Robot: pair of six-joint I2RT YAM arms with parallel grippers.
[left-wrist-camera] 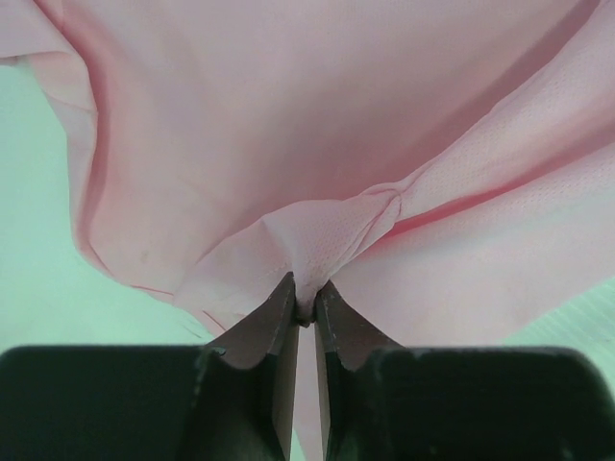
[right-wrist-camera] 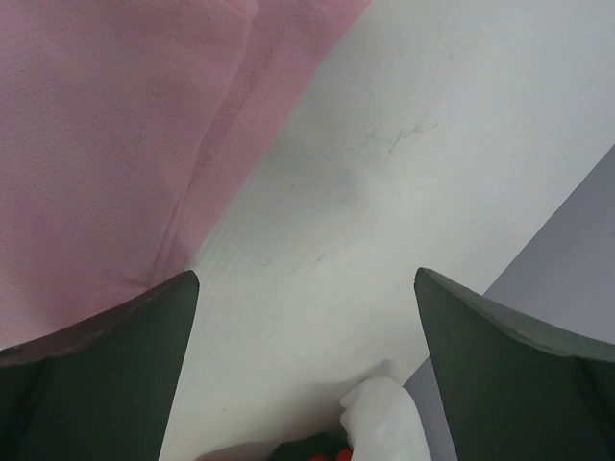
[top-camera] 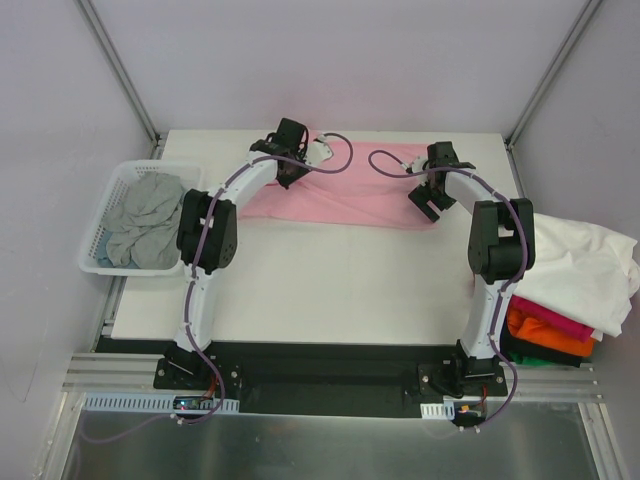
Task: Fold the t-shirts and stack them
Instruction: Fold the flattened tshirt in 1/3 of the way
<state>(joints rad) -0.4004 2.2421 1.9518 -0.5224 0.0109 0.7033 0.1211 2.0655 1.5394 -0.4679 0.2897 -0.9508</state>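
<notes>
A light pink t-shirt [top-camera: 340, 195] lies spread across the far part of the table. My left gripper [top-camera: 290, 172] is at its far left edge, shut on a pinched fold of the pink cloth [left-wrist-camera: 317, 245]. My right gripper [top-camera: 428, 200] hovers at the shirt's right edge, open and empty; the pink cloth [right-wrist-camera: 106, 144] lies under its left finger and bare table lies between the fingers. A grey t-shirt [top-camera: 143, 222] is heaped in the white basket. A stack of white [top-camera: 580, 265], magenta [top-camera: 548, 318], orange [top-camera: 545, 338] and black shirts sits at the right.
The white lattice basket [top-camera: 95, 250] straddles the table's left edge. The shirt stack overhangs the table's right edge. The near half of the white table [top-camera: 330, 290] shows bare. Frame posts rise at both far corners.
</notes>
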